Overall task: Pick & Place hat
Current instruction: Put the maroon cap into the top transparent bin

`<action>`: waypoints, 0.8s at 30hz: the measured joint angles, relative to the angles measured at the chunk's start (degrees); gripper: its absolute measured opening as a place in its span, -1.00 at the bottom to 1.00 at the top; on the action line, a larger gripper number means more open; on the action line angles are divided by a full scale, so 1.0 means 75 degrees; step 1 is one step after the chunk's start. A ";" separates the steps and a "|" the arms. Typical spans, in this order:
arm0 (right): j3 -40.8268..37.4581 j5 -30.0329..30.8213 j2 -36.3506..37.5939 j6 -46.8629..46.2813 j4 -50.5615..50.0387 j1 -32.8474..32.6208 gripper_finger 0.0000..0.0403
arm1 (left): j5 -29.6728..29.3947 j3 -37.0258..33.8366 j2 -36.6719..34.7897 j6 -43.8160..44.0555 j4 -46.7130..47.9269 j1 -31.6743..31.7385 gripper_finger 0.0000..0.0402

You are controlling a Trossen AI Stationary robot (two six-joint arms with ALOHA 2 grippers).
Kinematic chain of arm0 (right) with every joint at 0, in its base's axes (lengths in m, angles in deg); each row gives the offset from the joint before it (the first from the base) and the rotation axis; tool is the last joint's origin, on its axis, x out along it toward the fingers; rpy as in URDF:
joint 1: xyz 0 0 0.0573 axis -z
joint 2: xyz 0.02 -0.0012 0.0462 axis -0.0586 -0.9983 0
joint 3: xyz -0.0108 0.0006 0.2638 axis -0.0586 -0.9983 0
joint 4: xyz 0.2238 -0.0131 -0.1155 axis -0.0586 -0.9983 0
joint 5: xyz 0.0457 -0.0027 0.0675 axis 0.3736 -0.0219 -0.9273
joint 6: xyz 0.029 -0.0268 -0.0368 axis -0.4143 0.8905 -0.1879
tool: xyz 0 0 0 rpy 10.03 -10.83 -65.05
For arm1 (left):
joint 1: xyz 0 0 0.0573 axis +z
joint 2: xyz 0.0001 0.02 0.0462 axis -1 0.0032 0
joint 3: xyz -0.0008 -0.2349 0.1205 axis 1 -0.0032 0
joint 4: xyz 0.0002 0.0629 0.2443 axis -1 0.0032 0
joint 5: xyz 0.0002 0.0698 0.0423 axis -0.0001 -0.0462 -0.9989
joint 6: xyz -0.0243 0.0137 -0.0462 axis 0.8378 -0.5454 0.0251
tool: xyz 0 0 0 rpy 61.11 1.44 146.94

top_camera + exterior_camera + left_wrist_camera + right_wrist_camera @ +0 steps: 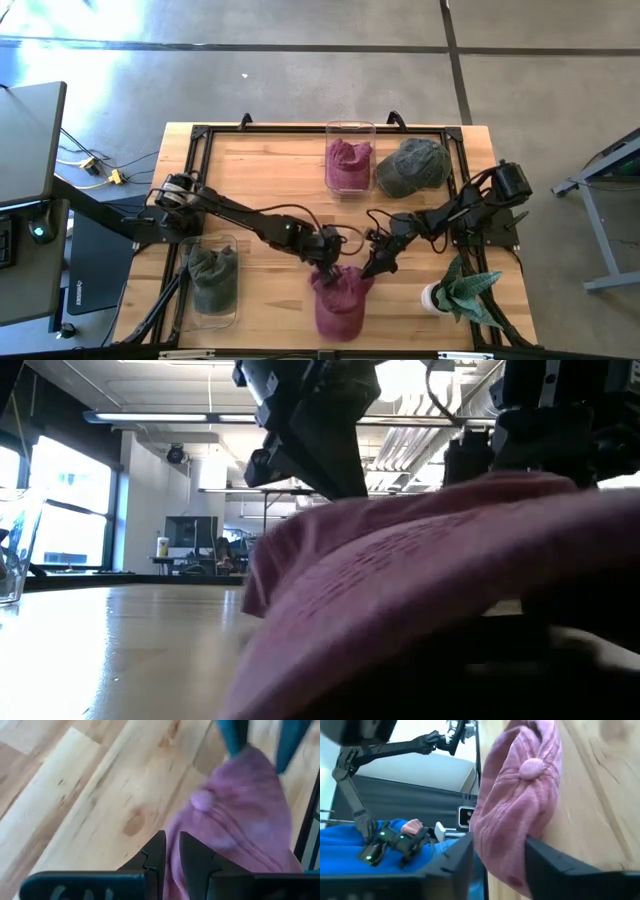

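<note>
Pink cap: soft washed cotton, seamed panels, fabric top button, on pale wood-grain table. Left tool pinches its edge; right tool spread around the crown. No readable writing.

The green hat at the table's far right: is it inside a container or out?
Out. The green hat lies on bare table, beside a clear container.

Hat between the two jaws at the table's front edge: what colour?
Pink, a dusty rose. The hat shows best in the right wrist view, top button included.
</note>
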 joint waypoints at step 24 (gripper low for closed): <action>0.0999 0.0099 0.2989 0.2492 -0.3193 -0.0110 -0.96 | 0.3942 0.0000 -0.0474 -0.1836 -0.2343 0.0451 -0.06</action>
